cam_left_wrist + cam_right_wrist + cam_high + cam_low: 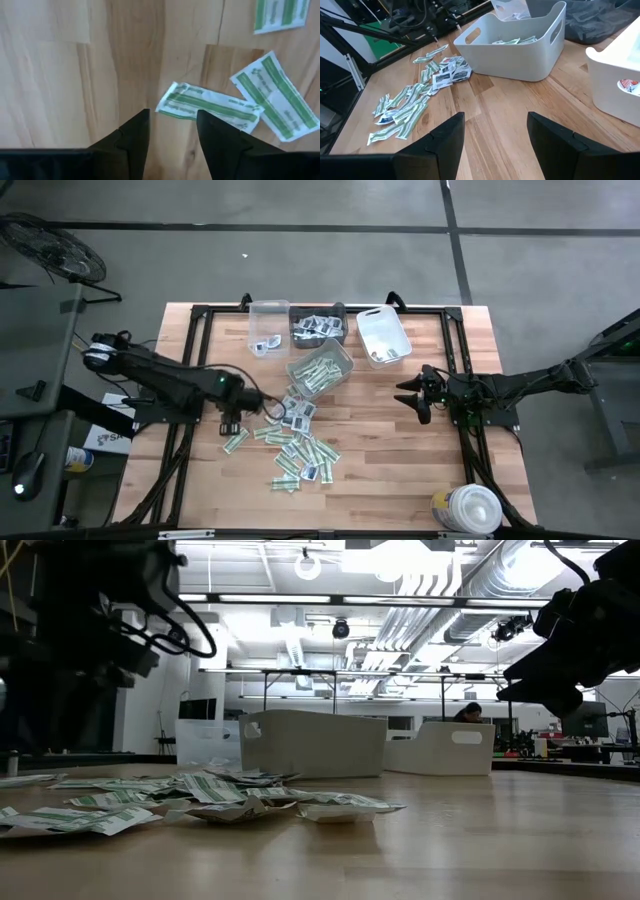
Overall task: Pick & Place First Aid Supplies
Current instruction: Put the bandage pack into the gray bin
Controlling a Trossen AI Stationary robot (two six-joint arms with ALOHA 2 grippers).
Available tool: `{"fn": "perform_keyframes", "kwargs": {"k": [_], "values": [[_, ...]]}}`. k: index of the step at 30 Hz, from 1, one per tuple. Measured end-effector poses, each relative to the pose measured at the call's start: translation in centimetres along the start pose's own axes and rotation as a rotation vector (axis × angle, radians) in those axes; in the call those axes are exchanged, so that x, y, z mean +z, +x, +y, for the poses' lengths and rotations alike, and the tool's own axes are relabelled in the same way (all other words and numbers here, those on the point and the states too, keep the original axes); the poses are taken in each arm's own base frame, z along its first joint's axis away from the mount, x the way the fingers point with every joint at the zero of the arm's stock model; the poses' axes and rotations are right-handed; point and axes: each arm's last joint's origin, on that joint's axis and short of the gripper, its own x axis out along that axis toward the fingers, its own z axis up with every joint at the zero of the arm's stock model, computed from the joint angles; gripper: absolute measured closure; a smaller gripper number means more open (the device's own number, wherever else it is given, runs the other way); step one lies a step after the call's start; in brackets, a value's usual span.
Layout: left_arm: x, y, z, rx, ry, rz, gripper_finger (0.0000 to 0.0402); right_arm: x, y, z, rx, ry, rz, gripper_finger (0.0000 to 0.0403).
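The left gripper (232,427) hovers with fingers parted, holding nothing, above the tabletop (400,460) left of centre. First aid supplies (297,442) lie scattered mid-frame. At right, the right gripper (408,397) waits open.

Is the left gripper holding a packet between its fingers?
No, the left gripper stands open above bare wood, and the nearest green-and-white packet lies flat on the table beyond its fingertips.

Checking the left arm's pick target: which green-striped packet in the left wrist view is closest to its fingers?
The green-and-white strip lying just ahead of the left gripper. The other two striped packets lie farther off.
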Motion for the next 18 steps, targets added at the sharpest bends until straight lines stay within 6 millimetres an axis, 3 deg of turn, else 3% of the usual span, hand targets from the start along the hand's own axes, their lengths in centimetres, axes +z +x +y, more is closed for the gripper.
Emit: {"fn": "perform_keyframes", "kwargs": {"k": [12,18], "values": [[0.8,0.1,2.0,-0.089,0.272,-0.037,0.0246,0.0,0.0,0.0,0.000,0.000,0.000,0.0195],[0.4,2.0,2.2,-0.160,0.276,0.028,0.0246,0.0,0.0,0.0,0.000,0.000,0.000,0.0195]]}}
